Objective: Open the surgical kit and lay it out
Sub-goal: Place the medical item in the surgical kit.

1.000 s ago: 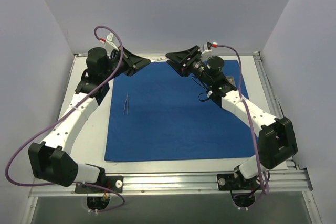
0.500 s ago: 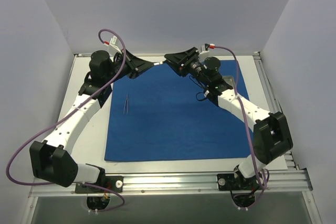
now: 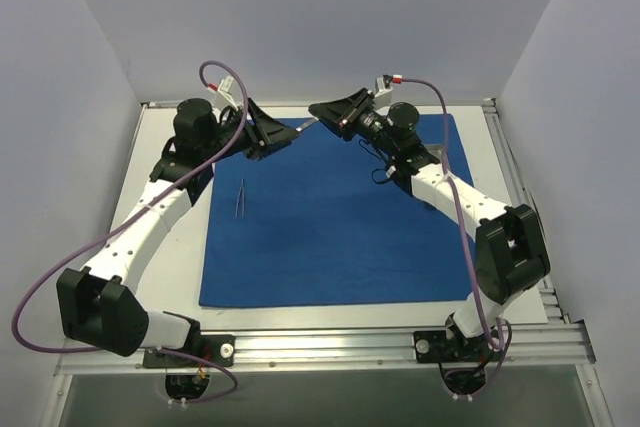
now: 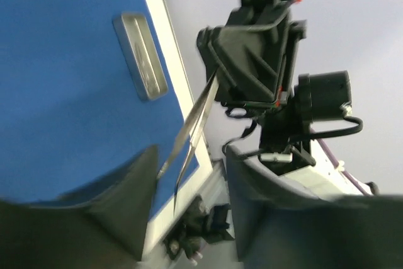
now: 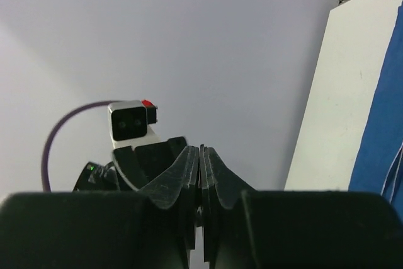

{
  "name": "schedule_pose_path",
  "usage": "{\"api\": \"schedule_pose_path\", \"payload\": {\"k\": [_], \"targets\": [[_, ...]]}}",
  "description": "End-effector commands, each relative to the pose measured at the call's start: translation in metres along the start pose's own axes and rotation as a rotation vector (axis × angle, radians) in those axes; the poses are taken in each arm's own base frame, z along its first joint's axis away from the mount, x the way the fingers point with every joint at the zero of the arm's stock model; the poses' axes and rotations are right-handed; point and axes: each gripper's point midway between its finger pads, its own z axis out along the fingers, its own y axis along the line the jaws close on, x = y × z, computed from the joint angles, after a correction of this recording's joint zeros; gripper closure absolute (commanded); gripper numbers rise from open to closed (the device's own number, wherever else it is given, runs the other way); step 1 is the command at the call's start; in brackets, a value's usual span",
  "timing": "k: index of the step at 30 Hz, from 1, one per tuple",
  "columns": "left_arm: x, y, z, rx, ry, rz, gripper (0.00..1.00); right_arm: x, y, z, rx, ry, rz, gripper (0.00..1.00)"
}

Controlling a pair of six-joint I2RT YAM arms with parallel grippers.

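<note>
At blue cloth (image 3: 330, 237) far edge | R end effector (image 4: 213, 81) pinching slim silver tweezers (image 4: 189, 127) | L end effector (image 4: 189, 155) parted

The two arms swung in toward each other at the far edge of the blue cloth (image 3: 330, 227), closing the gap between their tips. The right gripper (image 3: 318, 113) brought its jaws together on the long tweezers (image 4: 191, 124). The left gripper (image 3: 288, 134) parted its jaws and shifted slightly nearward over the cloth, leaving the tweezers in the right one's hold.
</note>
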Motion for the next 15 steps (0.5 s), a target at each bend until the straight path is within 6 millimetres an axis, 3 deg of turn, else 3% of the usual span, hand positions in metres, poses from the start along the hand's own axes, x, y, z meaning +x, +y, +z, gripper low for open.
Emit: {"api": "schedule_pose_path", "payload": {"k": [1,2,4,6,8,9,15], "targets": [[0.016,-0.016,-0.017,0.011,0.112,0.141,0.39,0.010,0.043,-0.008,-0.131,0.090,-0.191,1.00],[0.018,-0.006,-0.024,-0.055,0.128,0.213,0.12,0.016,0.038,-0.010,-0.106,0.135,-0.213,1.00],[0.018,-0.005,-0.038,-0.088,0.119,0.287,0.11,0.023,0.036,-0.015,-0.105,0.191,-0.323,1.00],[0.022,0.002,-0.048,-0.118,0.133,0.340,0.19,0.038,0.028,-0.023,-0.081,0.295,-0.362,1.00],[0.028,0.005,-0.051,-0.105,0.168,0.363,0.36,0.048,0.025,-0.030,-0.096,0.361,-0.406,1.00],[0.032,0.004,-0.051,-0.090,0.187,0.369,0.39,0.058,0.022,-0.038,-0.115,0.421,-0.401,1.00],[0.044,0.006,-0.056,-0.056,0.247,0.414,0.44,0.077,0.036,-0.060,-0.229,0.517,-0.426,1.00]]}}
